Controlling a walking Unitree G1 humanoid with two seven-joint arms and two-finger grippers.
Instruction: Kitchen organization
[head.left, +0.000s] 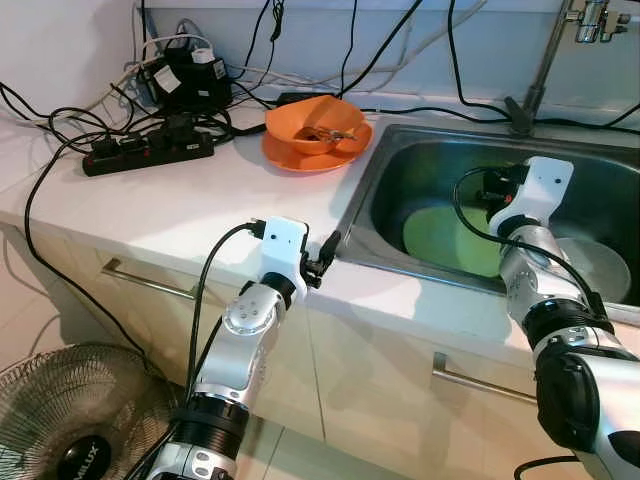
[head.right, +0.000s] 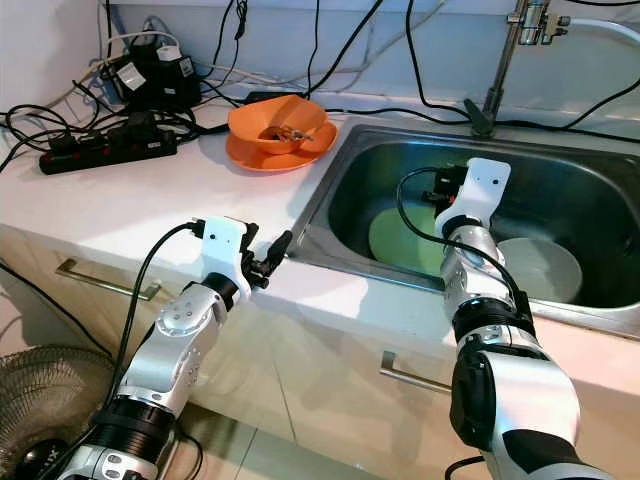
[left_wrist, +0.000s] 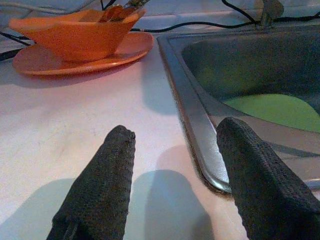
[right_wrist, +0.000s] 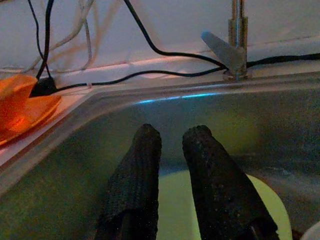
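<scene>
Down in the steel sink (head.left: 400, 175) lies a green plate (head.left: 445, 238), flat on the bottom, with a white bowl (head.left: 600, 268) just beside it toward the right end of the basin. The right gripper (right_wrist: 172, 145) is held level above the sink, over the green plate, its two black fingers (right_wrist: 137, 170) drawn close with only a narrow slit between them and nothing pinched there. Its white wrist housing stands over the basin, a black cable looping off it.

Up on the white counter (head.left: 170, 210), near the sink's back left corner, sits an orange bowl (head.left: 313, 123) on an orange plate (head.left: 300, 155); some cutlery rests in the bowl, too small to make out properly. The left gripper (left_wrist: 175, 140) hovers low over the counter at the sink's front left corner, fingers spread wide and holding nothing, one finger over the counter, the other over the sink's rim.

Further left on the counter is a black power strip (head.left: 145, 150) with plugs in it, and behind it a tangle of black and white cables and adapters. The tap (head.left: 540, 70) rises at the back of the sink. Below the counter are cream cabinet doors with metal handles (head.left: 150, 283), and a floor fan (head.left: 70, 420) stands on the tiles at the lower left.
</scene>
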